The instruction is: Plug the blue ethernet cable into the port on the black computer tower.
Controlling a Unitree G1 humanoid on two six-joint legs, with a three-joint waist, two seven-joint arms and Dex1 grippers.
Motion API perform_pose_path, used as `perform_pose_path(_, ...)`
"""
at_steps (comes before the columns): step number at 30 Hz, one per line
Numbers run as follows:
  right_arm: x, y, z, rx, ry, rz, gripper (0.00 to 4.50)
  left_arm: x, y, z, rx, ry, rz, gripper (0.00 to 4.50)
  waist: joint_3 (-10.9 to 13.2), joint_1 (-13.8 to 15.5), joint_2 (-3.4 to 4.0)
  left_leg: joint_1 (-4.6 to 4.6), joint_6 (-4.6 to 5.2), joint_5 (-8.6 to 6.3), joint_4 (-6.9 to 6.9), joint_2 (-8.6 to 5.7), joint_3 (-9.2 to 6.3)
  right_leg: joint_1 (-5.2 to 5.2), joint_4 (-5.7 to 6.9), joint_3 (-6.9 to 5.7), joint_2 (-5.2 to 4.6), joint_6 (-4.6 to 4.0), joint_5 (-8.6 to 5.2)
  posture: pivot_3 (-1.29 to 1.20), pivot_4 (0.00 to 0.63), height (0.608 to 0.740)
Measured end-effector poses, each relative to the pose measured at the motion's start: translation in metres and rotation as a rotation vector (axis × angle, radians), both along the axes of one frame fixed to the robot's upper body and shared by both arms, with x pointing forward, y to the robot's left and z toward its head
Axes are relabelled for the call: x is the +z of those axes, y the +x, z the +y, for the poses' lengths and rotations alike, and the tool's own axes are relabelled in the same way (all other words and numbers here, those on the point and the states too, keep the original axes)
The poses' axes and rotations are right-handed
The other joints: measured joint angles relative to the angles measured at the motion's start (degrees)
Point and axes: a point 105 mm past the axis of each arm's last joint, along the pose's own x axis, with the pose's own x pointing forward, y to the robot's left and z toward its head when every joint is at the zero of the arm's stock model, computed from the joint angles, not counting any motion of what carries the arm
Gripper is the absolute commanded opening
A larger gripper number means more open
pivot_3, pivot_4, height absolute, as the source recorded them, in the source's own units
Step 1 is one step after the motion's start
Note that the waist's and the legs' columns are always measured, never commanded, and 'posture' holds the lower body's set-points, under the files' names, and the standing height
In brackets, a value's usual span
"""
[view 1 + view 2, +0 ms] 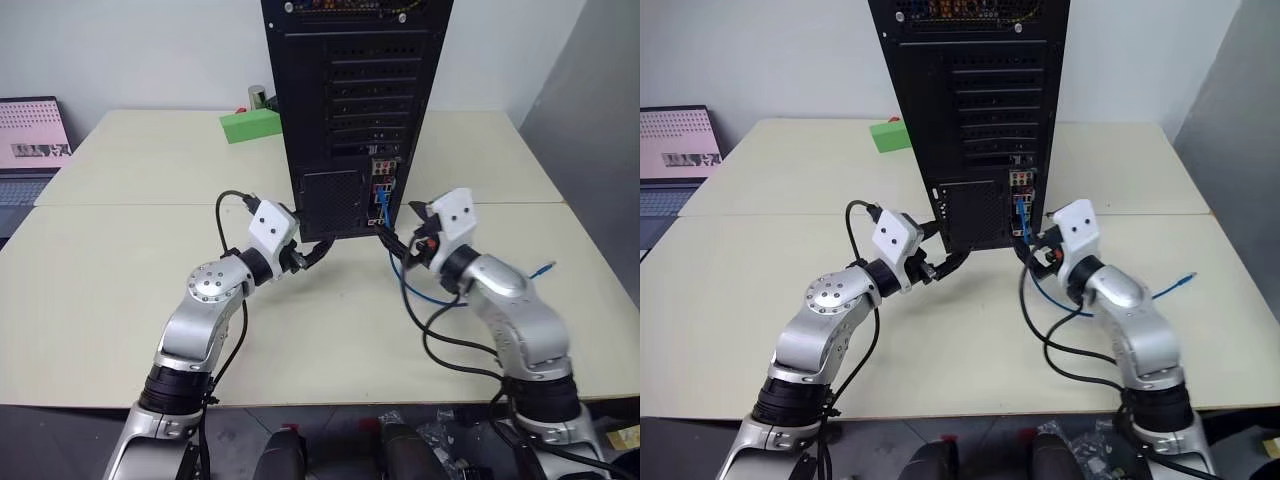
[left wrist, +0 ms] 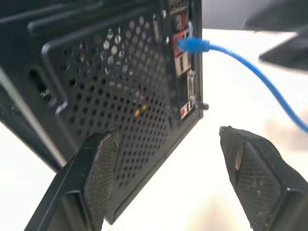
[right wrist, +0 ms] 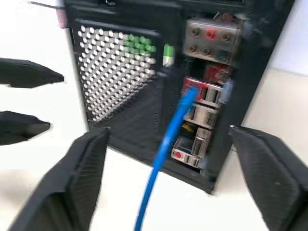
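Behind tower, green block

Two cream tables stand pushed together, their seam running three to nine o'clock. A white wall rises behind; a laptop sits at ten o'clock.
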Motion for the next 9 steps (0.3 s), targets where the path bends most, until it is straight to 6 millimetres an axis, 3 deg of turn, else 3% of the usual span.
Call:
perform_pose_path(6,0.023,-0.011,-0.034,0.120,0.037,-0.012,4.46,0.008,-0.007,0.017,-0.067,0.030,0.027,3.57,0.02,0.02,-0.01,-0.01,0.00,0.00,0.01,0.00,0.01,0.00,0.01,0.00,-0.01,0.00,0.00,0.00,0.150,0.740)
perform_pose_path(9,0.028,-0.011,-0.040,0.154,0.028,-0.009,4.46,0.010,-0.012,0.018,-0.112,0.028,0.052,3.57,0.02,0.00,-0.02,-0.01,0.00,0.00,0.01,0.00,0.00,0.00,0.01,-0.01,0.00,0.00,0.00,0.00,0.150,0.740)
